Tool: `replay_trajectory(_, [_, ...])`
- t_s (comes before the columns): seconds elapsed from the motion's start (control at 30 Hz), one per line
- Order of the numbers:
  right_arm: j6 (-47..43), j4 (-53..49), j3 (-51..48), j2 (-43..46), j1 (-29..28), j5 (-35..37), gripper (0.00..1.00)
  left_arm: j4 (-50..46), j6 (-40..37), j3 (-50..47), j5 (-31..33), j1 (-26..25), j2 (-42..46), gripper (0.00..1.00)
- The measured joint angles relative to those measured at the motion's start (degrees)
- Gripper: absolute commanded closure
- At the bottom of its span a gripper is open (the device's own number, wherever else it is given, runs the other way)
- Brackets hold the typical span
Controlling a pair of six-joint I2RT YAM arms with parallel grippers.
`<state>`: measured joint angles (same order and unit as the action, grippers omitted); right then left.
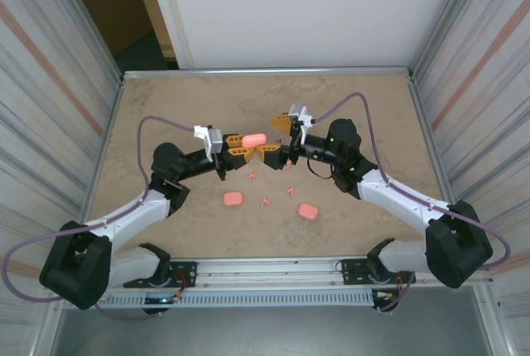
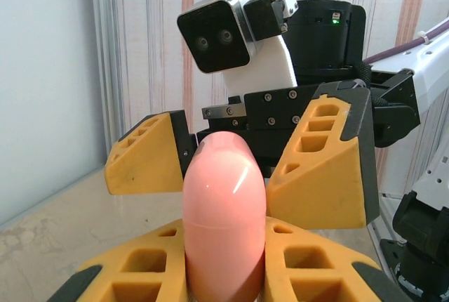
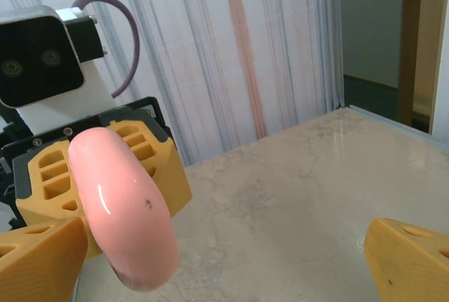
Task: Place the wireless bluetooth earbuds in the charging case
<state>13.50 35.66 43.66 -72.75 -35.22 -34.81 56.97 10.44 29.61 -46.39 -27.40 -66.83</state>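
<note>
My left gripper [image 2: 224,249] is shut on a closed pink charging case [image 2: 224,204], held upright with its seam showing. In the top view this case [image 1: 253,139] hangs above mid-table at the left gripper [image 1: 241,151]. My right gripper [image 1: 276,139] faces it, open wide; its yellow fingers [image 2: 323,168] stand on either side of the case's top end without touching. In the right wrist view the case [image 3: 123,211] sits beside the left finger of the right gripper [image 3: 224,263]. Several tiny pink earbuds [image 1: 264,201] lie on the table below the grippers.
Two more pink cases lie on the table, one [image 1: 233,199] at front left and one [image 1: 308,210] at front right. Loose earbuds [image 1: 291,190] are scattered between them. Corrugated walls close in both sides, and a raised rim [image 1: 265,72] runs along the table's far edge.
</note>
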Motion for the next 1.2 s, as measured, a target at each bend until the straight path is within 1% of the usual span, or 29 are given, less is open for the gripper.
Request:
replay_trajectory(0.4, [1.3, 0.3, 0.2, 0.0, 0.1, 0.0, 0.03, 0.1, -1.3, 0.0, 0.0, 0.0, 0.0, 1.0])
replay_trajectory(0.63, [2.7, 0.1, 1.1, 0.0, 0.9, 0.0, 0.07, 0.2, -1.4, 0.0, 1.0, 0.0, 0.0, 1.0])
replay_trajectory(0.87, [2.8, -1.7, 3.6, 0.0, 1.3, 0.7, 0.07, 0.2, -1.6, 0.0, 1.1, -0.1, 0.0, 1.0])
replay_trajectory(1.2, [3.0, -2.8, 4.5, -0.5, 1.6, 1.8, 0.07, 0.2, -1.7, 0.0, 1.1, -0.5, 0.0, 1.0])
